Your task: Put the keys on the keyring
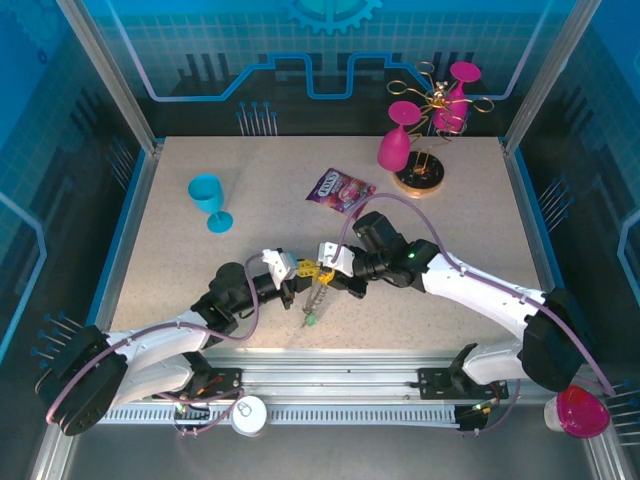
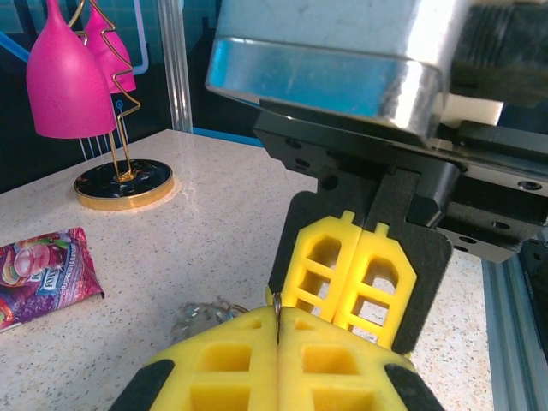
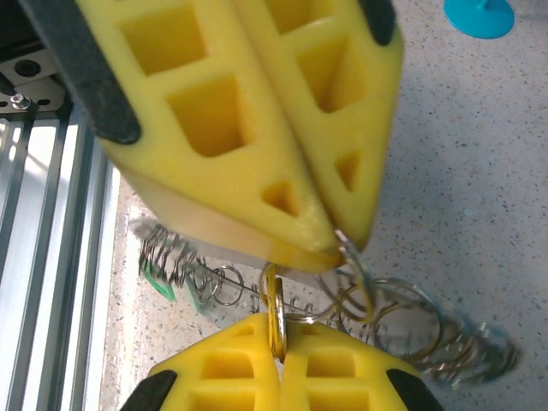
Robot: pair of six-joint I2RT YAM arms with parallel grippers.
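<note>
My two grippers meet tip to tip above the table's near middle. The left gripper (image 1: 296, 278) (image 2: 277, 318) is shut on a thin silver wire loop of the keyring (image 3: 353, 253), a bundle of wire rings and coils (image 3: 402, 321). Facing it, the right gripper (image 1: 330, 264) (image 3: 278, 355) (image 2: 363, 274) is shut on a small silver ring. From the pinch a chain of rings hangs down to the green keys (image 1: 310, 320) (image 3: 161, 281). How the rings link is hidden by the yellow fingers.
A blue goblet (image 1: 208, 195) stands at the left and a purple candy packet (image 1: 340, 188) (image 2: 43, 274) lies behind the grippers. At the back right, pink goblets (image 1: 395, 145) (image 2: 68, 77) hang on a gold wire stand with a round base (image 1: 420, 178) (image 2: 124, 184). The metal rail (image 1: 340, 375) borders the near edge.
</note>
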